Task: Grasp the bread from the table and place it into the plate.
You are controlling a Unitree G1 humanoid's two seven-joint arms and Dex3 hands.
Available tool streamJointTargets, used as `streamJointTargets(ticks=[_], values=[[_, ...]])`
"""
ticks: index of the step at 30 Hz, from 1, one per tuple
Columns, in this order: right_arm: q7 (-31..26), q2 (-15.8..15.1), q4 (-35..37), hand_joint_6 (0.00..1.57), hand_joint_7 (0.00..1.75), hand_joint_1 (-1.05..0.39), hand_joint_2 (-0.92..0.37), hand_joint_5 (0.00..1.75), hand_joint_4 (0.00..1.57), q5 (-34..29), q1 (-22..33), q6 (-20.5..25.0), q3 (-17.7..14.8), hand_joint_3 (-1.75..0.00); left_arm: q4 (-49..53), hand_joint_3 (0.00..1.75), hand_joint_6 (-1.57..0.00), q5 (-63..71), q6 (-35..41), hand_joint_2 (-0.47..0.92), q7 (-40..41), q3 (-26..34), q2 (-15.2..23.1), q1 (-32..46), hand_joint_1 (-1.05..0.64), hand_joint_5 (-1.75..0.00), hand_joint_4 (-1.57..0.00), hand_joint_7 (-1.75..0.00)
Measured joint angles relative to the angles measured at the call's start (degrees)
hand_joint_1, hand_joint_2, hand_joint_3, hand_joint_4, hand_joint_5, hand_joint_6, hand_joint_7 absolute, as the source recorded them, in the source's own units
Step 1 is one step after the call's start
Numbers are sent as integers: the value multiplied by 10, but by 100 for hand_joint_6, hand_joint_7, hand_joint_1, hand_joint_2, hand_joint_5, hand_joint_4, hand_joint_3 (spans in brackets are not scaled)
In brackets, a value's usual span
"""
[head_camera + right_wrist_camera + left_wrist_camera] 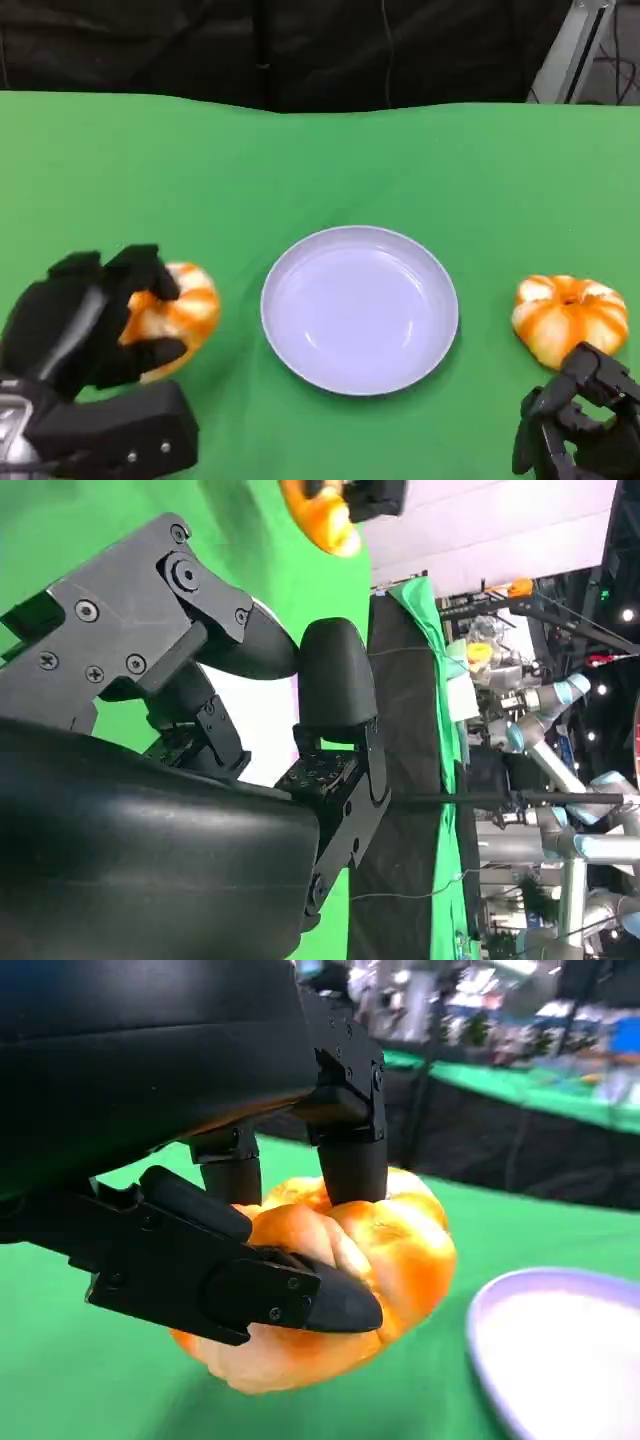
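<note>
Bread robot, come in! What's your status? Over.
Left hand grips the left bread. Right hand holds nothing, near the right bread. Plate sits between the breads. Nothing in the way. Over.

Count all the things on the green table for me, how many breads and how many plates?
Bread: 2, one held by the left robot hand, one near the right robot hand
Plate: 1
Total: 3
</note>
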Motion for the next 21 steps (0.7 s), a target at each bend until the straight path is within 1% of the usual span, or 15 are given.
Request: streamJointTargets(ticks=[4, 8, 12, 15, 19, 21], values=[[1, 0, 1, 78, 162, -13, -49, 175, 92, 0, -1, -1, 0, -130, -25, 38, -48, 14, 10, 92, -14, -18, -22, -35, -12, -175, -57, -174], [1, 0, 2, 78, 162, -13, -49, 175, 92, 0, 0, -1, 0, -130, -20, 34, -51, 21, 9, 92, -33, -50, -52, -87, -13, -175, -58, -170], [0, 1, 2, 77, 162, -13, -49, 175, 90, -1, 0, -3, 2, -129, 13, 29, -50, 26, 6, 92, -40, -84, -88, -132, -14, -175, -57, -170], [0, 1, 2, 77, 163, -14, -50, 175, 89, -2, 2, -8, 2, -128, 48, 31, -49, 28, 1, 92, -43, -109, -112, -151, -13, -175, -55, -171], [-4, 2, 2, 77, 163, -15, -50, 175, 90, -5, 4, -14, 3, -128, 103, 30, -46, 36, -5, 92, -42, -136, -136, -178, -12, -175, -53, -173], [-7, 3, 1, 77, 163, -14, -50, 175, 90, -10, 4, -14, 5, -129, 127, 25, -46, 40, -6, 92, -42, -145, -145, -190, -12, -175, -55, -174]])
